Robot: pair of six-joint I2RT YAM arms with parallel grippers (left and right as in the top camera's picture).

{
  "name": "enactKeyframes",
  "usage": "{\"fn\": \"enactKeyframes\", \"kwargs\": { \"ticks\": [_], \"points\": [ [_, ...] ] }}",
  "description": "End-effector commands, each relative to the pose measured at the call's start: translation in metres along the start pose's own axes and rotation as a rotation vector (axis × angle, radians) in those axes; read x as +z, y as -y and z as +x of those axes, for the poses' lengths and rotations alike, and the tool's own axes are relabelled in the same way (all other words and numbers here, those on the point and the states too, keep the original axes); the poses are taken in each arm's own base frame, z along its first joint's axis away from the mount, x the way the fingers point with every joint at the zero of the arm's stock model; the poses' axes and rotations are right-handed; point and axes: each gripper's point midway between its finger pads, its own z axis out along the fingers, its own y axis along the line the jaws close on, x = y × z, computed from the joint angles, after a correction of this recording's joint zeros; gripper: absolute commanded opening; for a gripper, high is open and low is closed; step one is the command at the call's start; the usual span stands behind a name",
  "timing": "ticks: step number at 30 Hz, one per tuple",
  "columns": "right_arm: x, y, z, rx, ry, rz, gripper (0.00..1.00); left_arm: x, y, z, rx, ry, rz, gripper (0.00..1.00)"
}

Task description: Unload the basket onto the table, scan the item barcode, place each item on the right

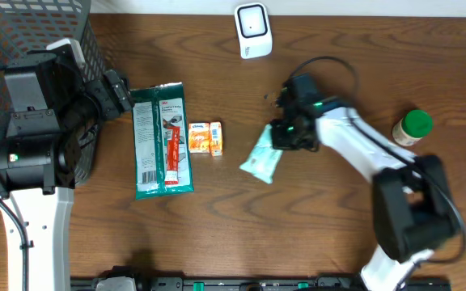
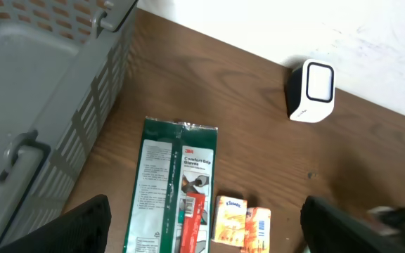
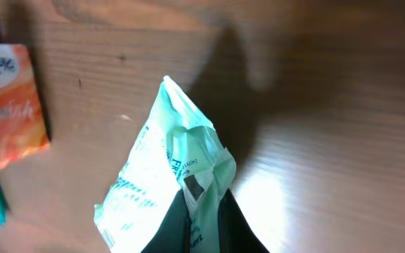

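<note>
Wooden desk (image 1: 314,234), mint pouch (image 1: 261,162) near its middle.
Right gripper (image 1: 285,136): jaws pinched on the pouch's edge; left gripper (image 1: 118,93): jaws wide, empty.

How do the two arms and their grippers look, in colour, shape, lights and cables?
The left arm and right arm have white links, bulky black joints and a small green light each. A black cable loops above the right gripper. It and the left gripper are black.
</note>
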Motion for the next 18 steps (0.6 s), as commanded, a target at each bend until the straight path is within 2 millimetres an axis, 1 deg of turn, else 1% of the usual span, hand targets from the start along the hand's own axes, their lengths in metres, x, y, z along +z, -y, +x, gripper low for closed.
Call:
{"fn": "enactKeyframes", "kwargs": {
  "ticks": [1, 3, 6, 11, 13, 16, 17, 18],
  "points": [
    [-0.054, 0.01, -0.014, -0.159, 0.104, -0.007, 0.01, -0.002, 0.0, -0.002, 0.01, 0.006, 0.004, 0.87],
    [-0.062, 0.016, -0.012, -0.207, 0.104, 0.002, 0.01, -0.002, 0.0, -0.002, 0.01, 0.006, 0.004, 0.87],
    [-0.061, 0.019, -0.006, -0.259, 0.081, 0.01, 0.01, -0.002, 0.0, -0.002, 0.01, 0.006, 0.004, 0.87],
    [-0.042, 0.024, 0.001, -0.255, 0.035, 0.014, 0.01, -0.002, 0.0, -0.002, 0.01, 0.006, 0.004, 0.87],
    [-0.025, 0.027, 0.002, -0.256, 0.02, 0.015, 0.01, -0.002, 0.0, -0.002, 0.01, 0.006, 0.004, 0.87],
    [-0.009, 0.031, 0.003, -0.252, -0.002, 0.016, 0.02, -0.002, 0.0, -0.002, 0.01, 0.006, 0.004, 0.87],
    [-0.005, 0.033, 0.004, -0.249, -0.012, 0.017, 0.07, -0.002, 0.0, -0.002, 0.01, 0.006, 0.003, 0.87],
    [-0.002, 0.034, 0.005, -0.247, -0.018, 0.018, 0.15, -0.002, 0.0, -0.002, 0.01, 0.006, 0.004, 0.87]
  ]
}}
